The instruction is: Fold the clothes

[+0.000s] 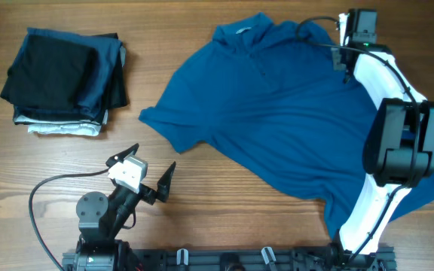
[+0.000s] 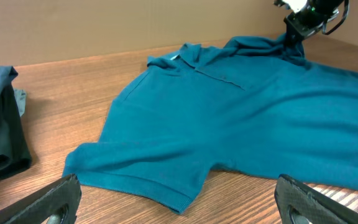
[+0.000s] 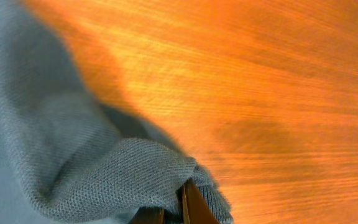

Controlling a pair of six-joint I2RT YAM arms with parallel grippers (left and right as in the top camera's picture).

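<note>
Right gripper (image 1: 343, 62) clamps the one blue shirt (image 1: 277, 113); left gripper (image 1: 151, 160) hangs spread wide, empty.

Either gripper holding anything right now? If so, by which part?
The right gripper is shut on the blue T-shirt, pinching a bunched fold of fabric at the shoulder or sleeve beside the collar. The left gripper is open and holds nothing.

A bunched fold of the shirt (image 3: 55, 143) is clamped between the closed tips of the pincer (image 3: 178, 208) at the bottom edge. Its knit weave is seen close up, filling the left side. The wooden surface (image 3: 260, 81) is seen beyond, blurred.
</note>
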